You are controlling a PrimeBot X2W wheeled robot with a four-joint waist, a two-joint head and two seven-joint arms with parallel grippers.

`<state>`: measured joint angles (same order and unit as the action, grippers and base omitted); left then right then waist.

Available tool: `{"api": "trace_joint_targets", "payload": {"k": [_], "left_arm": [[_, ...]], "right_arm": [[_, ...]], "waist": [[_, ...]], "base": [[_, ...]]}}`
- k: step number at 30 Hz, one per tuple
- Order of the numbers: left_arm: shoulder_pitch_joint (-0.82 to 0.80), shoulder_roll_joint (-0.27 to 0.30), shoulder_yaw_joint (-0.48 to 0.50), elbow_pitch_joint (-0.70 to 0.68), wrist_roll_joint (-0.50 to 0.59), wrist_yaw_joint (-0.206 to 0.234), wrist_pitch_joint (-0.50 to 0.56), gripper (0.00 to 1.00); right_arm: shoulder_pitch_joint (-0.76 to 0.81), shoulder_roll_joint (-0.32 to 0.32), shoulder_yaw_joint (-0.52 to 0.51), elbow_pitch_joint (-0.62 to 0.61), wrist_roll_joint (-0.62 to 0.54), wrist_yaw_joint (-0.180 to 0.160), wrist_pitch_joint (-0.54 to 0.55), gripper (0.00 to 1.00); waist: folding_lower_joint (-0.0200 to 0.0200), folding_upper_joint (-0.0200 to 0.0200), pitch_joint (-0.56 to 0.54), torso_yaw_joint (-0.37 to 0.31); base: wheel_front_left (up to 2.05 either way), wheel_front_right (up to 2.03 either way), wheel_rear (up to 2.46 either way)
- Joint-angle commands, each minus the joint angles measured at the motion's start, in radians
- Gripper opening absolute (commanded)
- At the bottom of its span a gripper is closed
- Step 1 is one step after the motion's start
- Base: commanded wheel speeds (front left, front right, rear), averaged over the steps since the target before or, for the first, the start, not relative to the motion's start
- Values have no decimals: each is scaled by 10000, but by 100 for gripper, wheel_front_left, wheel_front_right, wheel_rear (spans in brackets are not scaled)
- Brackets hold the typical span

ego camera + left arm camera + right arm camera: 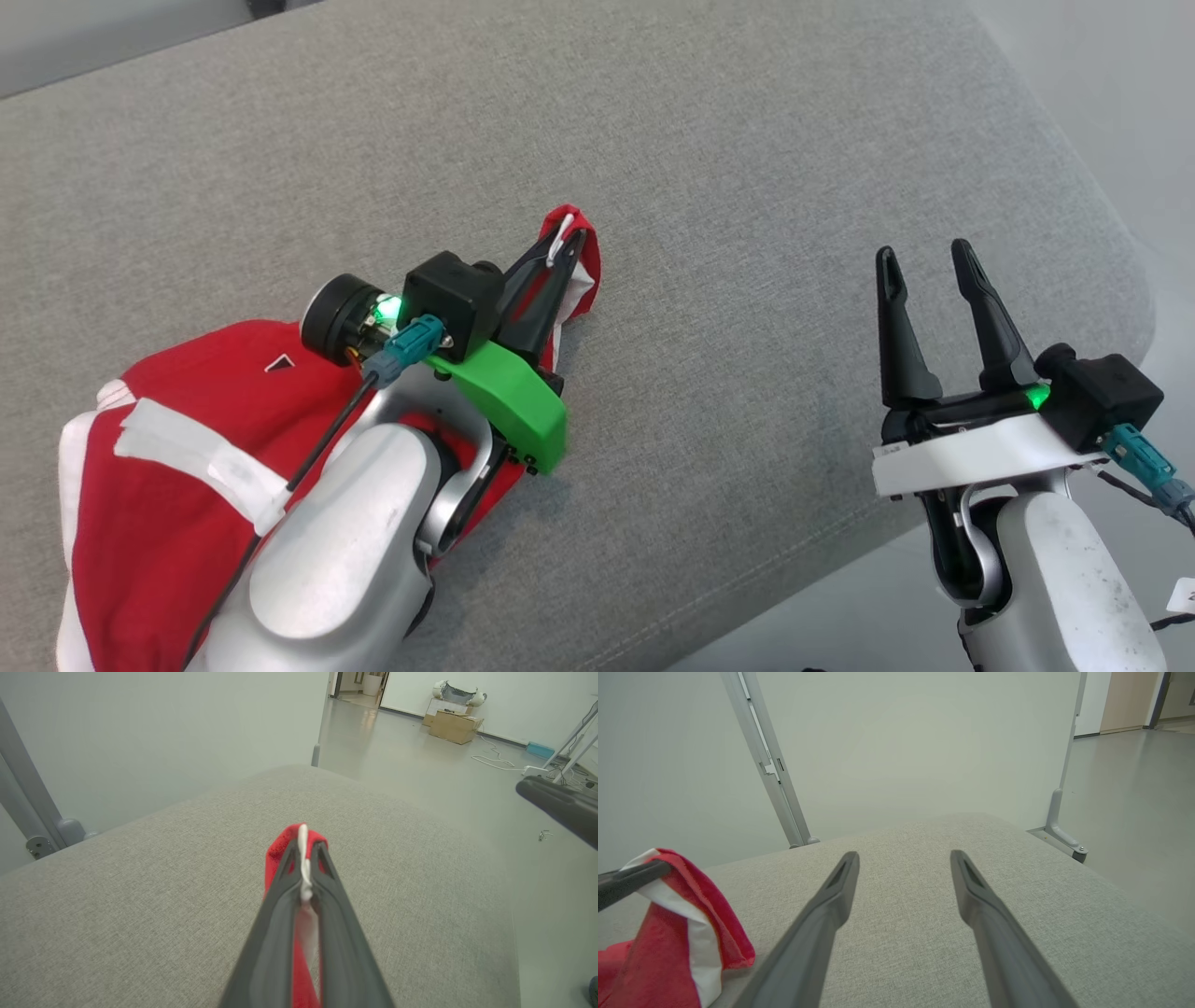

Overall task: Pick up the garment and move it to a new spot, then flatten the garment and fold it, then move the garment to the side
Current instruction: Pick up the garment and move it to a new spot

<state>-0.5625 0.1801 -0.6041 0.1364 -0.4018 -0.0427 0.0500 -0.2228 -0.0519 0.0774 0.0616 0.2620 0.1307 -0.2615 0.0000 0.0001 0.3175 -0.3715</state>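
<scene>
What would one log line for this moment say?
stage: pick-up | left gripper: shut on red garment corner | right gripper: open, empty | surface: grey cushion

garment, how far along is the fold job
Done: the left end effector is shut on a corner of the garment. In hand: that corner is held up off the cushion; the rest lies bunched. Left: flattening, folding, moving aside. The right end effector is open and empty.
</scene>
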Motion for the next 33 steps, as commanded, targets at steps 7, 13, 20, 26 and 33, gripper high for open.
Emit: {"api": "trace_joint_targets", "payload": {"k": [7, 13, 20, 26, 33], "left_arm": [[-325, -74, -171, 1131, 4, -229, -506, 100], [38, -7, 37, 1244, 7, 114, -1231, 100], [657, 200, 975, 1383, -437, 700, -2420, 100], [1229, 580, 1952, 1254, -837, 1133, -2866, 100], [2337, 1178, 3010, 693, -1213, 1377, -3077, 100]], "right_arm": [[-289, 7, -61, 21, 30, 0, -51, 100], [-241, 2, -204, 94, -270, -1, -51, 100], [-23, -2, -450, 181, -680, -1, -51, 100], [193, -2, -548, 264, -966, -1, -49, 100], [475, -2, -719, 412, -1195, -1, -38, 100]], "waist": [[0, -1, 705, -106], [0, -1, 216, 637], [0, -1, -489, 1573], [0, -1, -936, 2184], [0, -1, -1533, 2832]], "base": [[0, 0, 0], [0, 0, 0], [0, 0, 0], [0, 0, 0], [0, 0, 0]]}}
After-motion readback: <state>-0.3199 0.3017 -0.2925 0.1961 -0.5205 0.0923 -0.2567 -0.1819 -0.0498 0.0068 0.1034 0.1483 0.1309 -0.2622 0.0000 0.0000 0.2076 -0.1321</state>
